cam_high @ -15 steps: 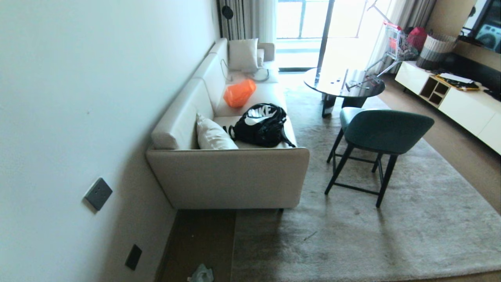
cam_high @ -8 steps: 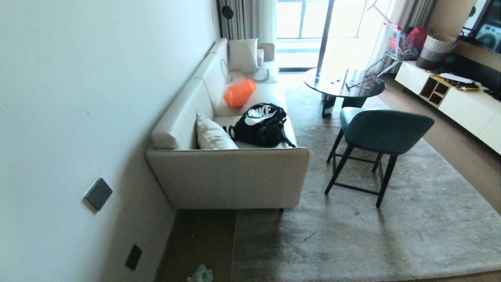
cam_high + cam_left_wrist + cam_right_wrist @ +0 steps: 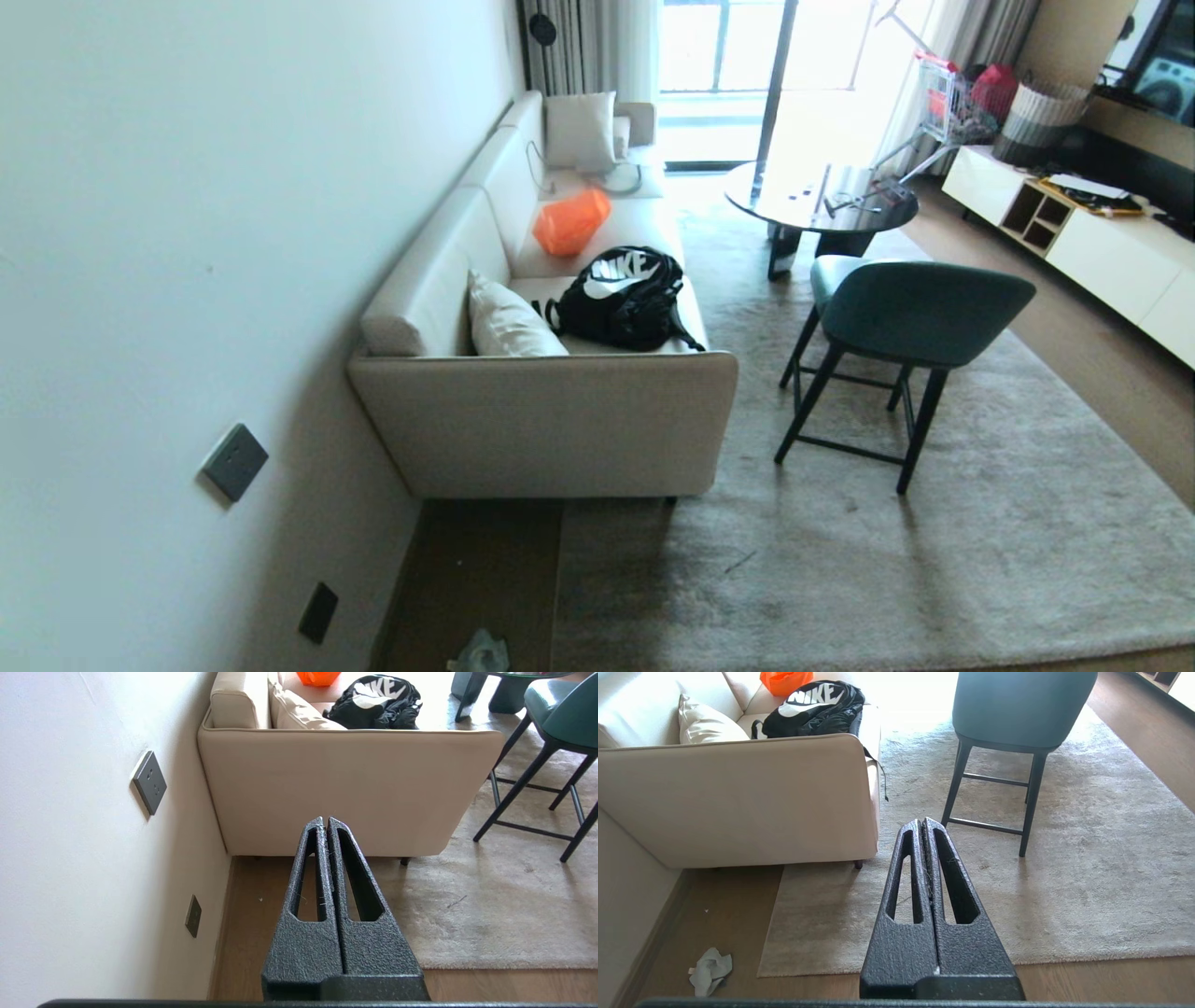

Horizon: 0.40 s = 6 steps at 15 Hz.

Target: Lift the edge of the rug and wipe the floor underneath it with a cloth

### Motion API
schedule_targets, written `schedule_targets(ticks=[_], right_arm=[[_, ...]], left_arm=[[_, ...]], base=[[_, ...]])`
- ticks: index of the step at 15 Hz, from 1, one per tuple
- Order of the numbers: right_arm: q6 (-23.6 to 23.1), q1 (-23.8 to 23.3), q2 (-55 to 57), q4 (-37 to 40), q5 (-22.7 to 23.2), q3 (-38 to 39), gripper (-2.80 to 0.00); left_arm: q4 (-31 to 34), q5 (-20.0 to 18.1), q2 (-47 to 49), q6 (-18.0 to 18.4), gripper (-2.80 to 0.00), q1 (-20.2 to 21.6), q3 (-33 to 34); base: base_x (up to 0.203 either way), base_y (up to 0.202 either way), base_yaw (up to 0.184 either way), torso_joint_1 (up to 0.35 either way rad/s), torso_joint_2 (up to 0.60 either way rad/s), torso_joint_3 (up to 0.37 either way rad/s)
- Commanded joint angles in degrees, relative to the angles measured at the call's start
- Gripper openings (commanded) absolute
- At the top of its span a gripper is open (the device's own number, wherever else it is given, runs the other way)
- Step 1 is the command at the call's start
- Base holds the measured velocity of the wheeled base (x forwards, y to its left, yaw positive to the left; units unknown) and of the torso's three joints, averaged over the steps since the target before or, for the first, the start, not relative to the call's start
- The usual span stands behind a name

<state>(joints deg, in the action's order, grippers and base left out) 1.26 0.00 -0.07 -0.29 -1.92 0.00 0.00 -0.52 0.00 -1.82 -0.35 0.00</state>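
A large grey-beige rug point(image 3: 887, 560) lies flat on brown plank floor point(image 3: 476, 569). Its rug edge point(image 3: 768, 933) runs from the sofa foot to a square corner point(image 3: 760, 974) near me, and its near hem point(image 3: 490, 967) shows in the left wrist view. The crumpled pale cloth point(image 3: 709, 970) lies on the floor beside that corner, close to the wall, and shows at the bottom of the head view as well point(image 3: 481, 653). My left gripper point(image 3: 325, 820) and right gripper point(image 3: 922, 822) hang shut and empty well above the floor, out of the head view.
A beige sofa point(image 3: 560, 411) with a black backpack point(image 3: 624, 297) stands against the left wall, its end on the rug. A teal chair point(image 3: 896, 322) with black legs stands on the rug. A round dark table point(image 3: 822, 201) and white cabinet point(image 3: 1102, 247) are farther off.
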Motion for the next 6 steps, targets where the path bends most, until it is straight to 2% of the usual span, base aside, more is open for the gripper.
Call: schedule_targets(ticks=[1,6], right_arm=[[-0.03,0.00,0.07,0.01,-0.10,0.00,-2.80],[0.06,0.00,0.07,0.03,-0.01,0.00,-2.80]], left_arm=[[0.00,-0.01,0.00,-0.03,-2.80,0.00,0.00],[0.00,-0.01,0.00,-0.03,-2.80,0.00,0.00]], base=[[0.000,0.000,0.000,0.000,0.00,0.000],[0.000,0.000,0.000,0.000,0.00,0.000]])
